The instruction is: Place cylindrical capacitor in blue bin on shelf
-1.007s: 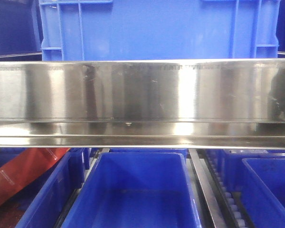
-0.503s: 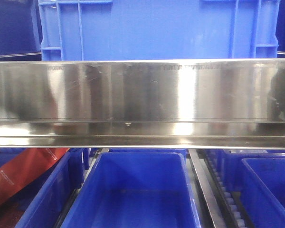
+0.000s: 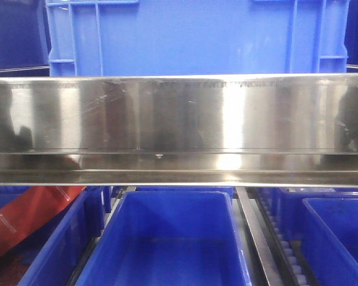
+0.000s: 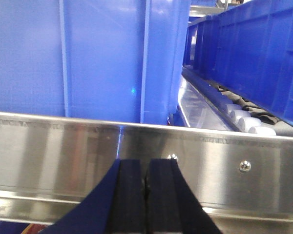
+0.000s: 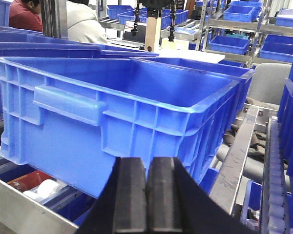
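Warehouse-type room: in the right wrist view, racks of blue bins run to the back and two people (image 5: 63, 19) sit or stand behind. Front view is filled by the shelf (image 3: 179, 119), its broad steel rail crossing the whole frame.

Left to right in the front view: a red packet (image 3: 30, 214) lies in the lower-left bin (image 3: 65, 250), then an empty lower bin (image 3: 173, 238) in the middle, then a roller track (image 3: 286, 250), then another lower bin (image 3: 340, 238) at the right edge. Above the rail stands a big blue crate (image 3: 197, 36).

Left gripper (image 4: 146, 195): pads pressed together, nothing visible between them, close in front of the rail (image 4: 224, 161), with the crate wall (image 4: 88, 58) just behind it.

Right gripper (image 5: 146, 195): pads also together, nothing seen held, sits before an open blue bin (image 5: 117, 107) on the rollers (image 5: 254, 156).

The capacitor is not visible in any view; cannot tell where it is. Neither claw shows it.

Judgement: the step in hand is still locating or reaching the part, so the task looks barely begun. To do it well:
- find the capacitor before moving an arm in;
- open the jaws fully before descent;
- grip the small cylinder across its sides, upright, so it does not roll or pop out;
- lift clear of the steel rail and the bin rim;
- release low inside the blue bin, not from height.

Risk: clipping the rail, which sits very near the left claw.
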